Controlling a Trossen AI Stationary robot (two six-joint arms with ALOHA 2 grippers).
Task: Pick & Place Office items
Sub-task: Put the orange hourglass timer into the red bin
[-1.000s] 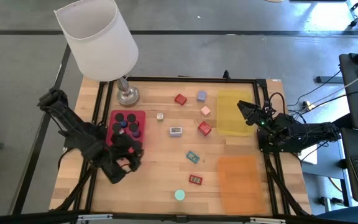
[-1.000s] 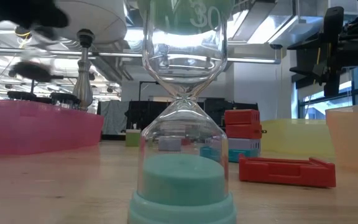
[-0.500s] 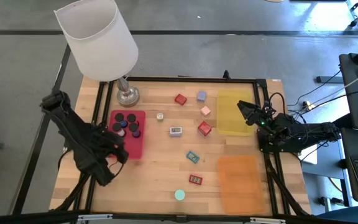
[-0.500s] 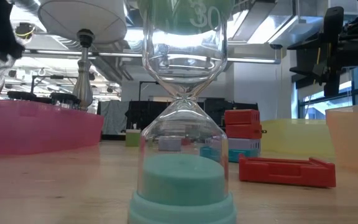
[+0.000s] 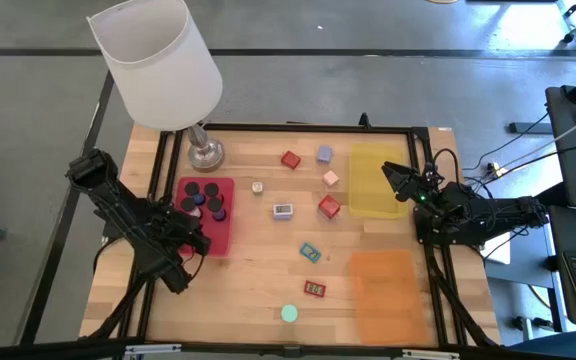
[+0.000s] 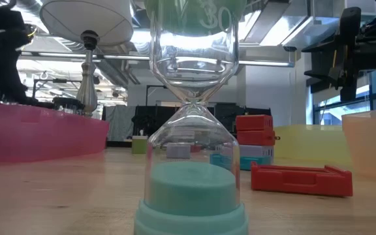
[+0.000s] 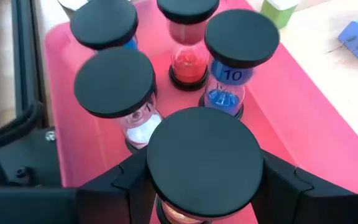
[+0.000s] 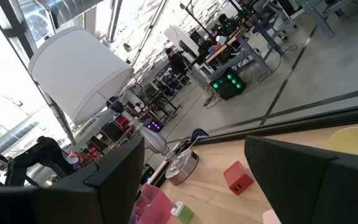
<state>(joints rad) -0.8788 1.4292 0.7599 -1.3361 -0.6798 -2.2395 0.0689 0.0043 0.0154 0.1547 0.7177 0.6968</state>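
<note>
left gripper (image 7: 197, 186) sits over the pink tray (image 7: 303, 124) at the left of the tabletop (image 5: 258, 270) — its fingers (image 7: 114, 186) are clamped on a black-capped sand timer (image 7: 204, 158), low over the tray floor.

four more black-capped timers (image 7: 114, 84) crowd right next to it. we judge the risk is here: letting go with the timer tilted, or sweeping a finger sideways on the way out, could topple a neighbour.

right gripper (image 5: 388, 172) waits by the yellow tray (image 5: 378, 190), fingers apart and empty.

other items lie loose on the tabletop: a red block (image 5: 290, 159), a lavender block (image 5: 324, 154) and a flat red piece (image 5: 314, 289).

the wrist view alone shows the grip; the high view shows the packed caps and the arm at the tray edge. the low view gives us the teal sand timer (image 6: 191, 189) up close — seen from above it is only a small teal disc (image 5: 288, 313).
</note>
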